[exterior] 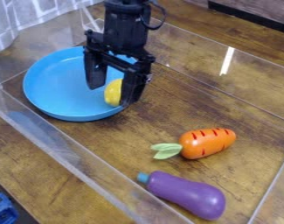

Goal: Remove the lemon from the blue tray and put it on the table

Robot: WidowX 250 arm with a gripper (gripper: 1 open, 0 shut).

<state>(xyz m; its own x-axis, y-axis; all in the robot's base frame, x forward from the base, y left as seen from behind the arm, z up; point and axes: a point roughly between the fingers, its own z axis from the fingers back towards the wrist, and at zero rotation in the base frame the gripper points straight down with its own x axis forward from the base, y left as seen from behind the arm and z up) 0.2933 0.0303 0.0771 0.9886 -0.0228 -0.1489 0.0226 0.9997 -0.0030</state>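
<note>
The yellow lemon (113,93) lies in the right part of the round blue tray (57,87), near its rim. My black gripper (114,87) points straight down over it, open, with one finger on each side of the lemon. The fingertips reach down to about the lemon's level, and the fingers partly hide the fruit. I cannot tell whether the pads touch it. The tray sits on the dark wood-grain table (225,96) at the upper left.
An orange toy carrot (206,143) with green leaves lies right of centre. A purple eggplant (186,194) lies near the front. Clear acrylic walls (62,166) run around the table's edges.
</note>
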